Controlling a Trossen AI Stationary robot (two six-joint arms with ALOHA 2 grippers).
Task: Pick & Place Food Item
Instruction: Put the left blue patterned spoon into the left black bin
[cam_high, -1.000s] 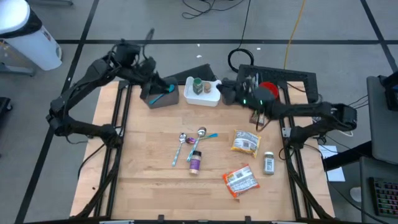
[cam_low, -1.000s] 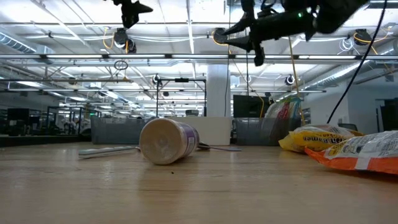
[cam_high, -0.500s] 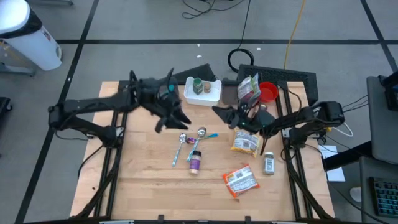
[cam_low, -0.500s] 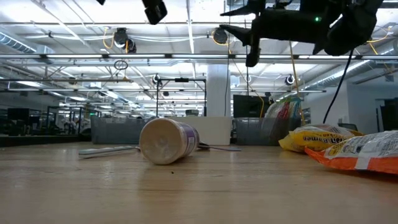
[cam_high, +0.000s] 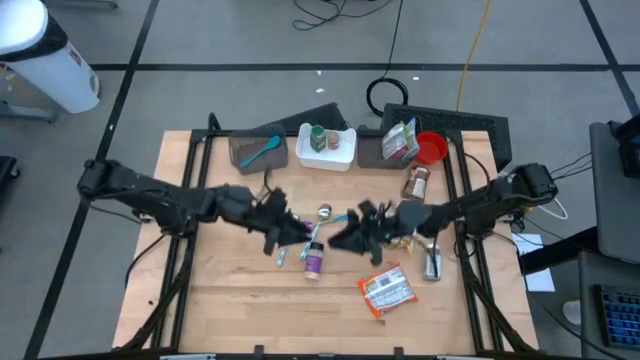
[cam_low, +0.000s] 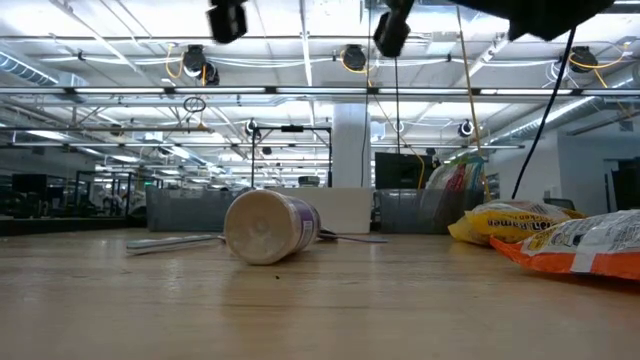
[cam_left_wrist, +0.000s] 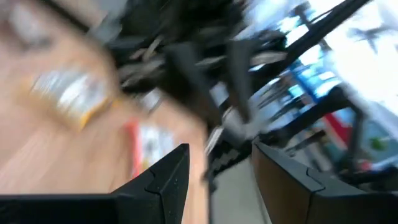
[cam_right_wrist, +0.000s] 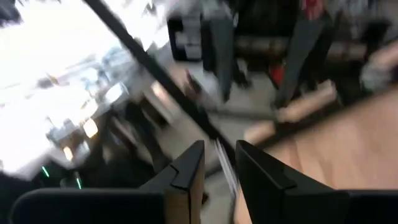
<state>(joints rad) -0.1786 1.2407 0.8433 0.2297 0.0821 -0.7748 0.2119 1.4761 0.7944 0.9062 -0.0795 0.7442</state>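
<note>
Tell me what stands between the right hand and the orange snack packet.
Nothing visible does: only bare wood separates the right hand from the orange snack packet. The purple-labelled bottle lies off to one side.

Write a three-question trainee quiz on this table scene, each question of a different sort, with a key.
1. True or false: the orange snack packet lies at the table's near edge, apart from both grippers.
2. Which thing lies on its side in the middle of the table?
A. the purple-labelled bottle
B. a mug
C. a banana
3. Fill in: the teal utensil rests in the ___ bin.

Key
1. True: the left gripper and right gripper hang over the table's middle, empty.
2. A.
3. Grey, at the far edge beside the white tray.
</note>
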